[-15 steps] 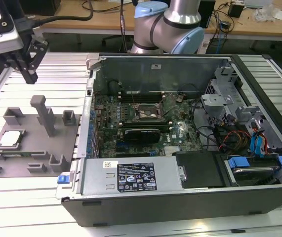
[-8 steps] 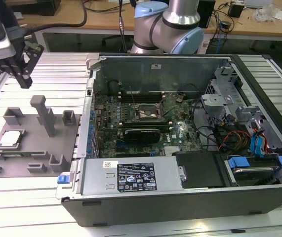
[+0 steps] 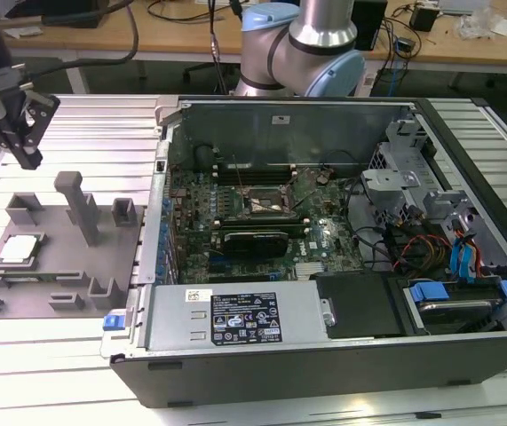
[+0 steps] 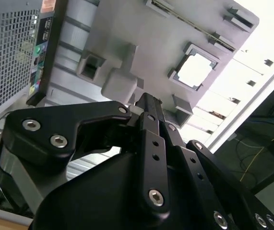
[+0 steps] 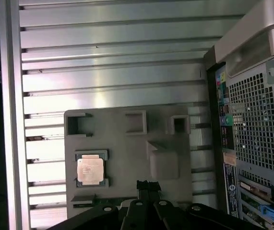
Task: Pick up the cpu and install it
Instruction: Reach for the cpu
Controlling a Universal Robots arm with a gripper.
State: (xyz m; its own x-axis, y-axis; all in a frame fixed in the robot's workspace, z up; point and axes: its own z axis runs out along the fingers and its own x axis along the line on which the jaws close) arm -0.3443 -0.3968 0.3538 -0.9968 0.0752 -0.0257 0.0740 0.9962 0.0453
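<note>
Exterior view first: shows the gripper point(image 3: 28, 160) in the air at the exterior view's left, raised clear of the grey fixture plate point(image 3: 67, 271) and touching nothing. Places the cpu point(image 3: 18, 248) flat in a framed recess of that plate, silvery top up, well apart from the gripper. Sets the plate on the slotted aluminium surface point(image 3: 67, 364), just beside the open computer case point(image 3: 324, 355) on the exterior view's right, with the motherboard socket point(image 3: 271, 204) inside the case and the arm's pale blue joint point(image 3: 302, 44) behind it. Second wrist view next: looks along the black gripper point(image 4: 148, 99), its fingers point(image 4: 151, 120) closed together, narrow, gripping nothing. Catches the cpu point(image 4: 194, 69) beyond the tips, bright in its recess on the plate point(image 4: 127, 33), apart from the fingers, and the perforated rear wall of the case point(image 4: 12, 52) off to one side. First wrist view last: looks straight down on the plate point(image 5: 127, 139), with the fingertips point(image 5: 144, 186) pressed together just beside a raised grey block point(image 5: 163, 160). Shows the cpu point(image 5: 90, 170) lying square between two brackets, not under the gripper point(image 5: 148, 184) but to one side of it, and the ported back of the case point(image 5: 252, 120) along the plate's other side.
</note>
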